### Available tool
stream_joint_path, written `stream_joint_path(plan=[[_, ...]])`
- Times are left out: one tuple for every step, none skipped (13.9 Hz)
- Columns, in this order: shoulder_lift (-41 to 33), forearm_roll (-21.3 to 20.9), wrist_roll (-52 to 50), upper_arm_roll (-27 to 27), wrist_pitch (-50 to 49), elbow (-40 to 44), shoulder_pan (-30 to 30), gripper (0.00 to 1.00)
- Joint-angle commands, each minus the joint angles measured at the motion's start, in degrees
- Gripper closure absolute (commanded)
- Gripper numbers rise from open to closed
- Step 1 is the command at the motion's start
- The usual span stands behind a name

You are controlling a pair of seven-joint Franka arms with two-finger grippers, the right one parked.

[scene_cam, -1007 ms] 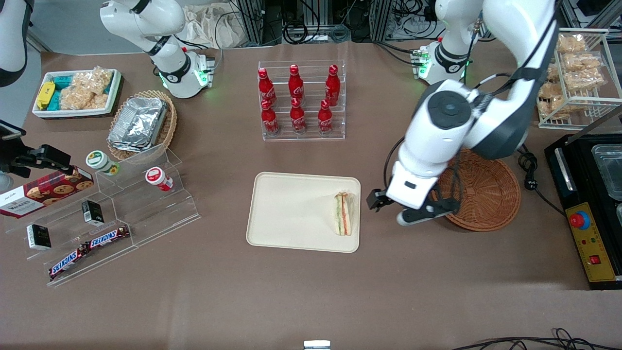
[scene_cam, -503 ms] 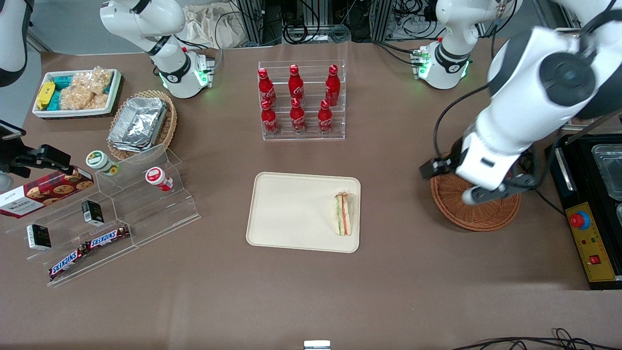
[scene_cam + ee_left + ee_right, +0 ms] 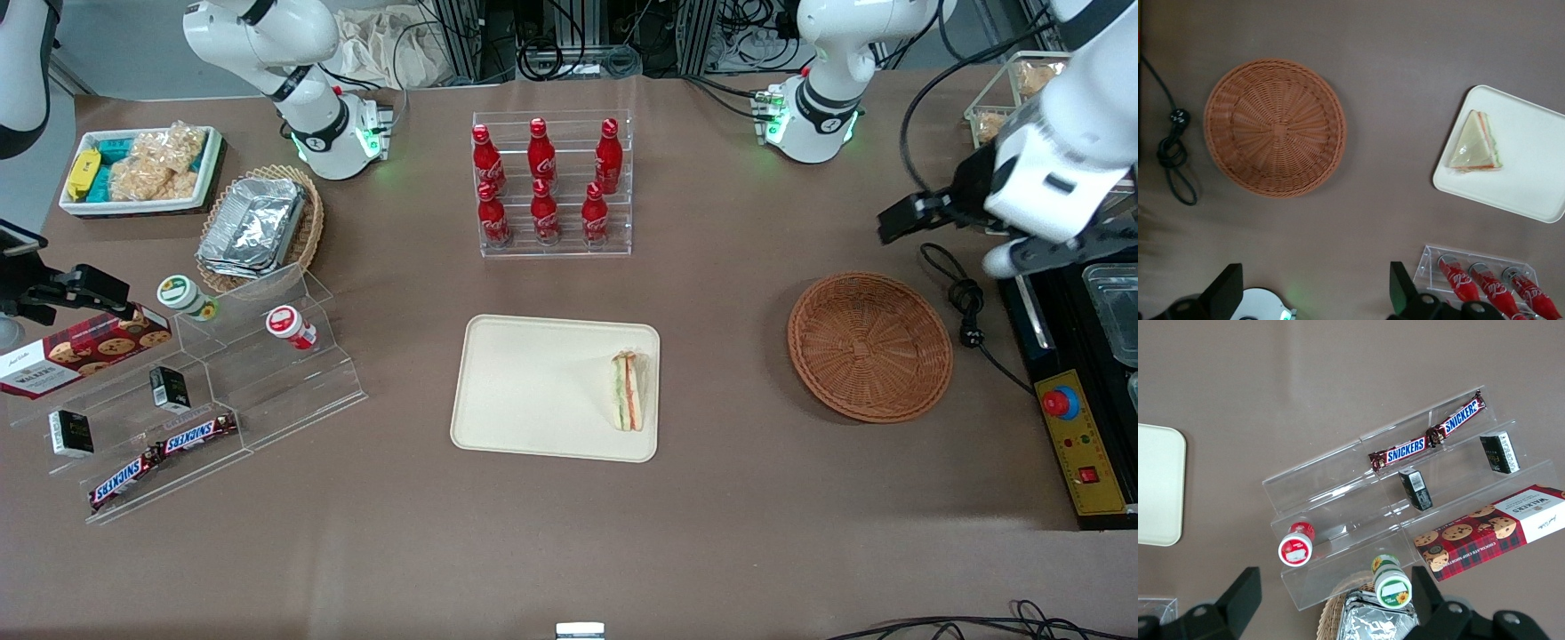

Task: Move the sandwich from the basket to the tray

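The sandwich (image 3: 629,391) lies on the tray (image 3: 533,382), at the tray's end nearest the basket (image 3: 869,347), which holds nothing. The hand (image 3: 1315,293) hangs high above the counter (image 3: 569,533), well apart from both, fingers spread and holding nothing.

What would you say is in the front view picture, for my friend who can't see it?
A sandwich lies on a cream tray in the middle of a brown table. Toward the working arm's end sits an empty brown wicker basket, and the left arm's end effector hangs open above the table, farther from the camera than the basket. Red cola bottles stand in a clear rack.
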State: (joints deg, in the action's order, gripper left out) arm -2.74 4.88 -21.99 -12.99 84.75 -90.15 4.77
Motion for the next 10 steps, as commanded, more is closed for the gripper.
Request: stream_joint_path(plan=[[-7.1,1.3,2.0,5.1,0.5,-7.5,-3.6,0.01],[-7.8,1.3,3.9,5.4,0.3,-8.0,-3.6,0.01],[-7.5,1.2,5.7,6.4,0.2,-7.5,-3.6,0.01],[-7.2,0.9,6.8,7.1,0.0,-6.9,-3.7,0.01],[-7.0,0.8,7.8,7.2,0.0,-6.7,-3.7,0.01],[-6.9,0.7,9.1,7.2,-0.1,-6.1,-3.7,0.01],[-6.7,0.7,9.9,7.4,-0.7,-5.6,-3.7,0.01],[-6.5,0.3,10.2,7.4,-1.7,-5.1,-3.7,0.01],[-6.6,0.3,10.3,7.5,-1.9,-5.0,-3.6,0.01],[-6.6,0.2,10.3,7.5,-1.9,-5.1,-3.7,0.01]])
